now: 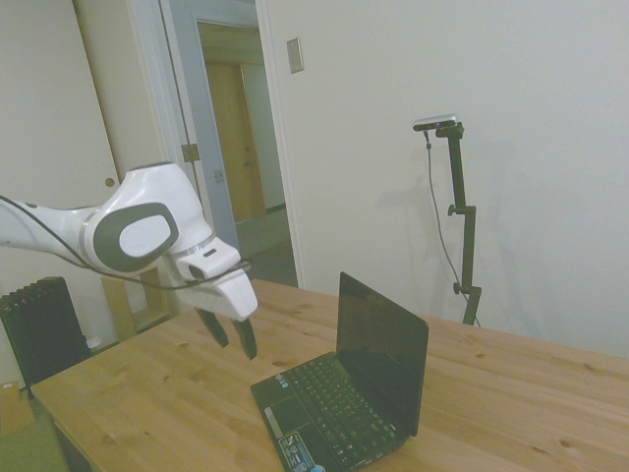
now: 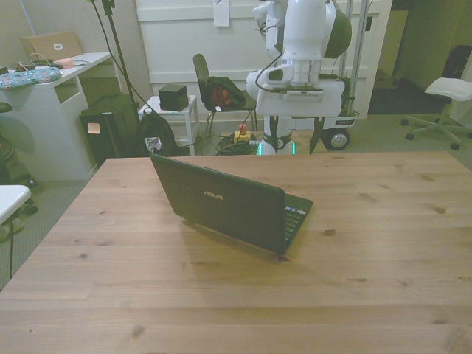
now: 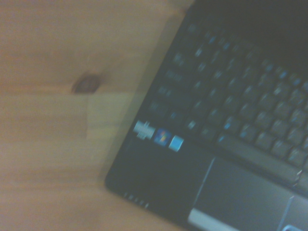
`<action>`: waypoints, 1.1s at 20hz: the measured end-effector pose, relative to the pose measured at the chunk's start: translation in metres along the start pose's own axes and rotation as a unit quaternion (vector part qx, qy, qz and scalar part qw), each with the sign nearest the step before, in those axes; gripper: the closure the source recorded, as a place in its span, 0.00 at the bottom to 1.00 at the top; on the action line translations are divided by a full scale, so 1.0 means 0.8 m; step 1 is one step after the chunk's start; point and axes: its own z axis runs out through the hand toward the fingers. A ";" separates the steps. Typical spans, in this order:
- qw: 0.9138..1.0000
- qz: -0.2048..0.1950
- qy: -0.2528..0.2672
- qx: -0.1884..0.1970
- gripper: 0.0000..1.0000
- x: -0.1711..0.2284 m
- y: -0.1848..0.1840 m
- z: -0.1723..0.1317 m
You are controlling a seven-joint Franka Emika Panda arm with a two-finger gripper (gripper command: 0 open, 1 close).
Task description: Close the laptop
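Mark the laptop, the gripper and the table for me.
laptop [image 1: 378,359]: side view, on the dark screen.
gripper [image 1: 234,336]: side view, midway between the open fingertips, above the table.
table [image 2: 383,243]: front view, bare wood at the front view's right.

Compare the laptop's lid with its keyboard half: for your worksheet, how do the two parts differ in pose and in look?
Pose: the lid stands upright, near a right angle to the base, while the keyboard half lies flat on the wooden table. Look: the lid's outer face is plain and dark with a small logo; the keyboard half carries keys, a grey touchpad and small stickers. Both are black and joined at the hinge.
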 end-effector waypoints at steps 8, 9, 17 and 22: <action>0.993 0.073 0.086 0.023 0.00 0.140 0.019 -0.104; 0.992 0.085 0.090 0.024 0.00 0.162 0.023 -0.106; 0.983 0.149 0.099 0.028 0.00 0.301 0.033 -0.104; 0.976 0.193 0.071 0.063 0.00 0.370 0.040 -0.076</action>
